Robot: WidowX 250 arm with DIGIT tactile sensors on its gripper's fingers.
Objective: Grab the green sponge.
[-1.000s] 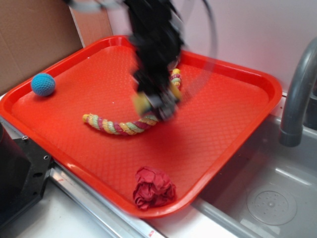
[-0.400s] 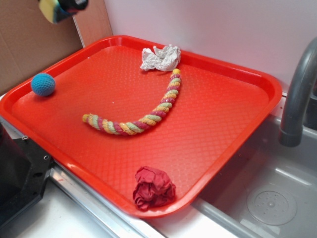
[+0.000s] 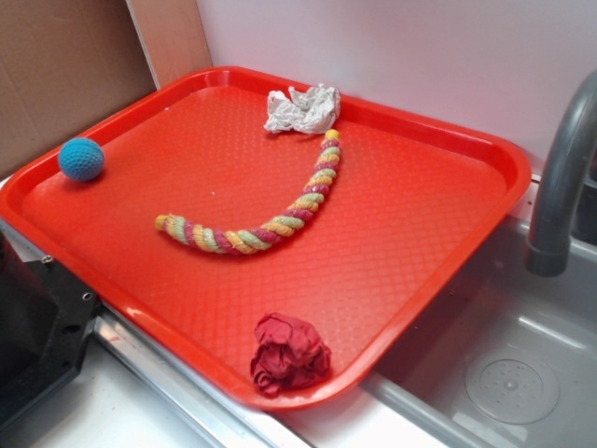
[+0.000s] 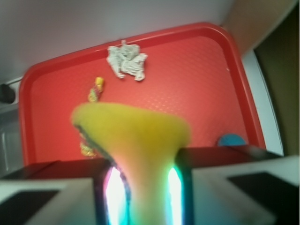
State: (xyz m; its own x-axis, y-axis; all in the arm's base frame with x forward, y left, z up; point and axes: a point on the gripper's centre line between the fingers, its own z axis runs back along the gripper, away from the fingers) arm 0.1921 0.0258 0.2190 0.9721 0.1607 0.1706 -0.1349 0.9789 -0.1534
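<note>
**Holding the green sponge aloft, clear of the tray**

Reviewing the exterior view, we find neither arm nor sponge in it; a moment ago the sponge and claw showed at the upper left corner of that view, and a second ago the arm stood low over the middle of the red tray [image 3: 448, 252]. We judge the lift to have carried both out of the top of the frame, and the grab itself to be done.

In the wrist view, the gripper [image 4: 143, 187] is clenched on the green sponge [image 4: 133, 136], the two jaws pressing its lower part from either side. The sponge hangs well above the tray.

Condition of the sponge: yellow foam, pinched narrow between the jaws and flaring wide above them. A thin dark layer runs along its left edge; we take that for the scouring face. The close range blurs it, so we cannot judge surface detail.

Remaining on the tray: the twisted rope [image 3: 270, 219] across the middle, the crumpled white paper [image 3: 301, 110] at the far edge, the blue ball [image 3: 81, 159] by the left edge, and the crumpled red paper [image 3: 290, 353] at the near edge.
</note>
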